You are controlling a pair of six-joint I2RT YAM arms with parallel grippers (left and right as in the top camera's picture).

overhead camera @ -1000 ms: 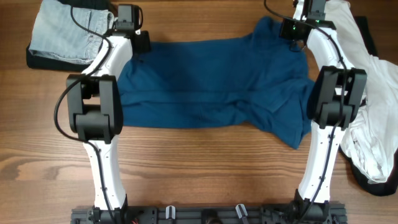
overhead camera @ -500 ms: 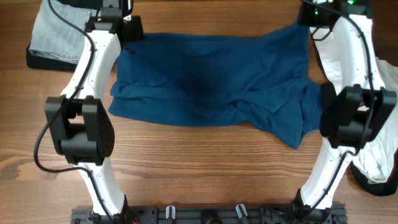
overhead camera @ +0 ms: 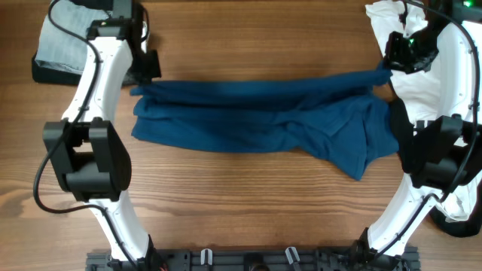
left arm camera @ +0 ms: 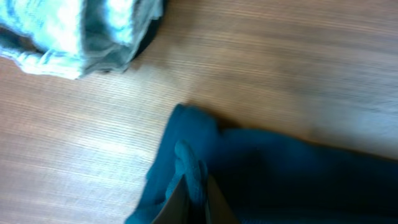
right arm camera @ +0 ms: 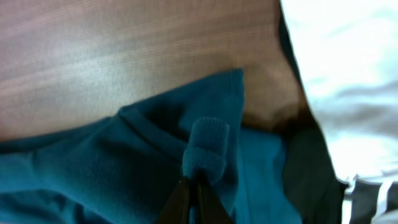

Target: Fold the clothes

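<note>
The blue shirt (overhead camera: 256, 120) has folded nearer on wooden table (overhead camera: 248, 203).

Setting: robot lab bench | wooden table (overhead camera: 248, 196) | black mounting rail (overhead camera: 248, 260) along table's near edge, two white arms (overhead camera: 98, 150) rising from it | pale denim (overhead camera: 64, 41) at table's far-left corner, white garment (overhead camera: 474, 102) at its right edge

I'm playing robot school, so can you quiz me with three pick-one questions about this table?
1. Where is the pale denim? A) far left corner B) table middle C) near right corner
2. What colour is the shirt? A) red B) dark blue C) yellow
3. The left gripper is: A) wide open B) shut on the shirt C) holding denim
Answers: 1 A, the overhead view shows it there. 2 B, it is dark blue in every view. 3 B, it pinches blue cloth.
</note>
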